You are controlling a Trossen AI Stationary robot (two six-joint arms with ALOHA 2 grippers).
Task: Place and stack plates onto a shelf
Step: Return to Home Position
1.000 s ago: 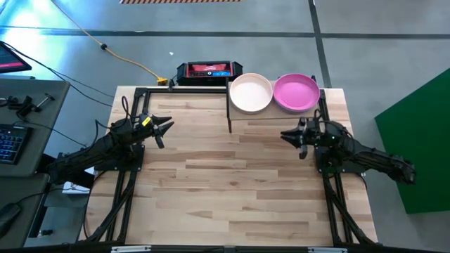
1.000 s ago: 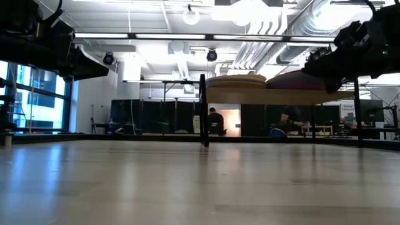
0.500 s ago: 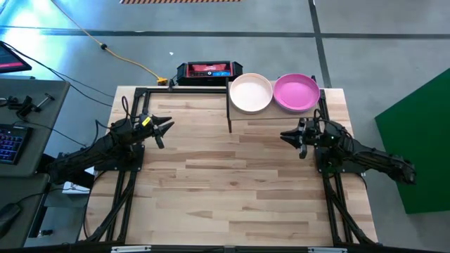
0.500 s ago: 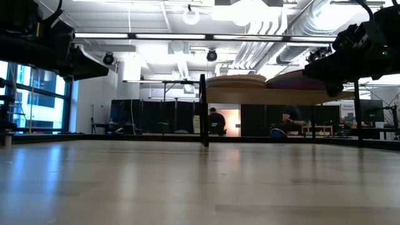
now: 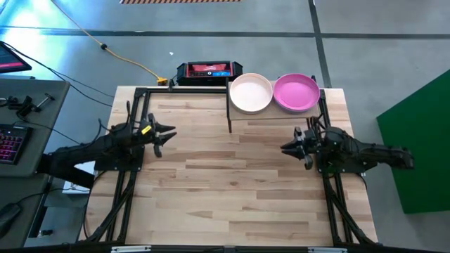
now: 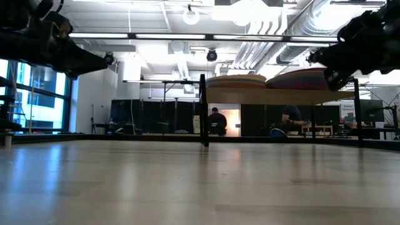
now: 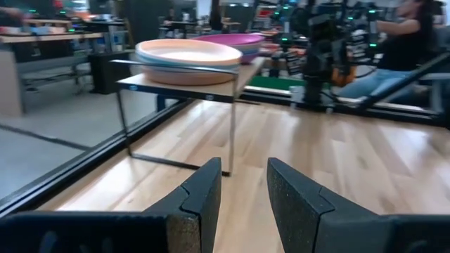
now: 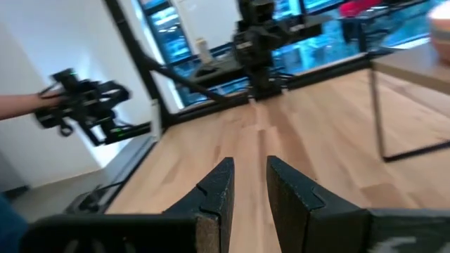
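Since both stacks sit on the shelf (image 5: 275,119) side by side, the cream plate (image 5: 251,93) topping one and the magenta plate (image 5: 296,92) the other, the main risk now lies in the retreat. The right end effector (image 5: 288,150) hangs released and empty near the shelf's front edge. A swing toward it could clip a leg or the board and jolt the stacks. The left end effector (image 5: 167,137), also released and holding nothing, hovers over the tabletop (image 5: 225,190) well apart from the shelf, so I judge it little threat.
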